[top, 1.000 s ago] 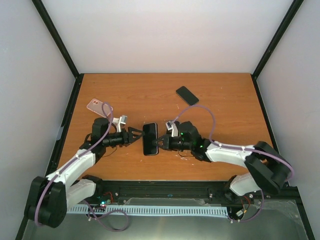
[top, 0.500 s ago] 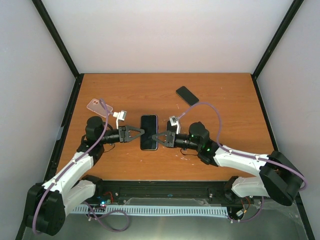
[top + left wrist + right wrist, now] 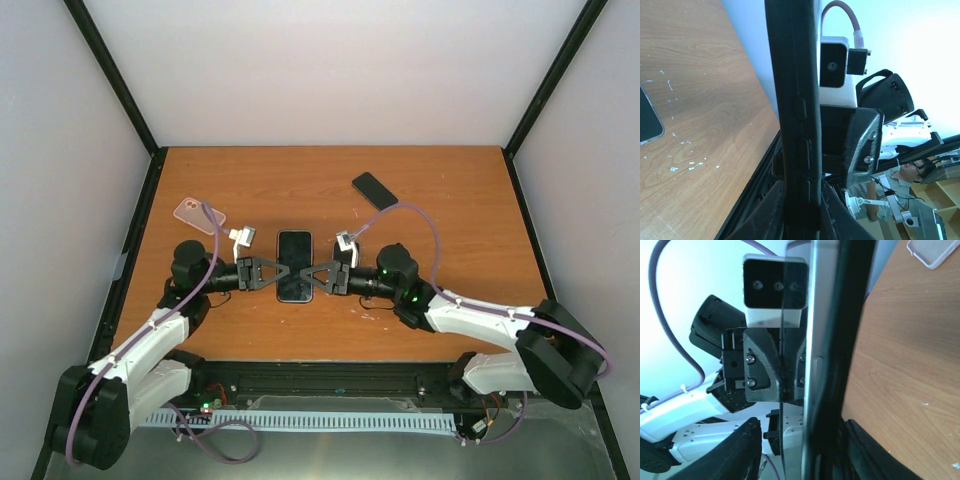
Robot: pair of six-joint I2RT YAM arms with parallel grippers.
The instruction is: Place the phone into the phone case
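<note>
The phone [image 3: 294,265] is held up flat between the two grippers at the table's middle, screen up. In the left wrist view its edge [image 3: 792,100] is wrapped in a black phone case with covered buttons. My left gripper [image 3: 268,272] [image 3: 800,187] is shut on that left edge, fingers pressing both faces. My right gripper [image 3: 322,277] [image 3: 805,427] stands open round the right edge. There a silver phone side [image 3: 822,315] shows beside the black case [image 3: 855,300], with a gap to one finger [image 3: 747,440].
A pink, clear phone case [image 3: 197,214] [image 3: 932,252] lies at the table's back left. A second dark phone [image 3: 374,190] [image 3: 647,120] lies at the back right. Black frame posts and white walls bound the wooden table [image 3: 450,230].
My left gripper has closed on the phone's left edge. The right gripper, shut on the phone before, has opened. Both arms lifted the phone a little higher.
</note>
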